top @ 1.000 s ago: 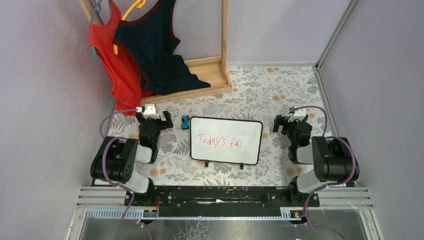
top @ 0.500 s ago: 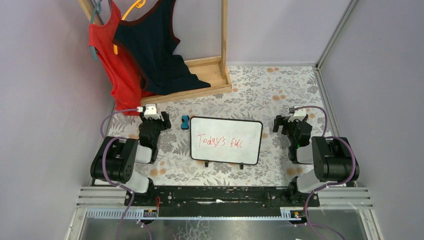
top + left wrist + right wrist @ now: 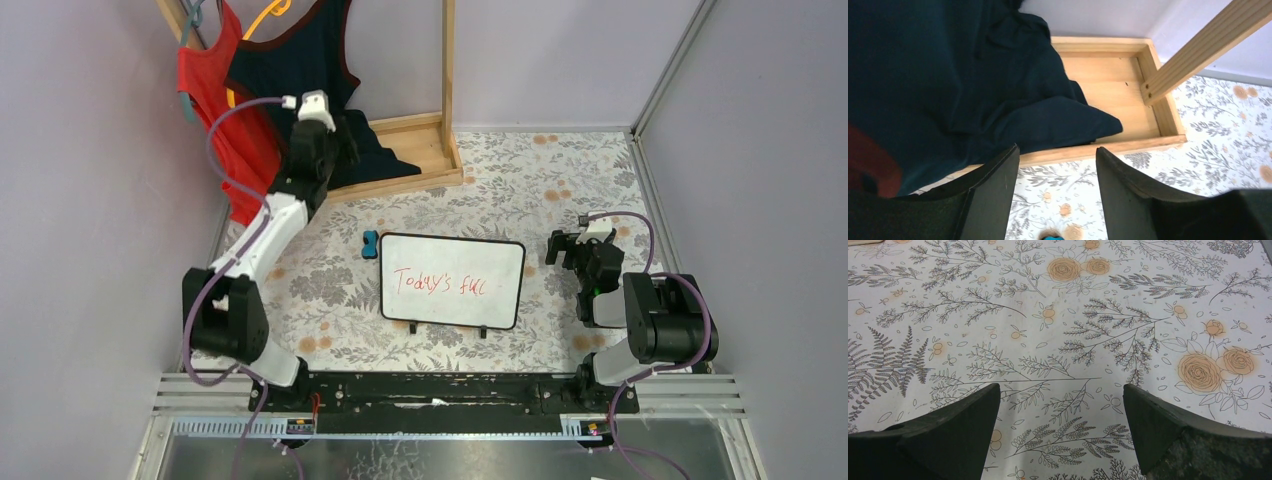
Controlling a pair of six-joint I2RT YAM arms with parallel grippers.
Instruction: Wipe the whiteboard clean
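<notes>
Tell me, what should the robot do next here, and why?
Probably lower the left gripper onto the small blue eraser, which lies just left of the whiteboard. The board bears red writing, and that gripper is open and empty up by the hanging clothes, away from the eraser.

Whiteboard: white rectangle, thin black frame with rounded corners, two small black feet at its lower edge. Sits face up at centre of frame, slightly skewed, right end lower. Red handwriting runs across its middle, not yet wiped.
</notes>
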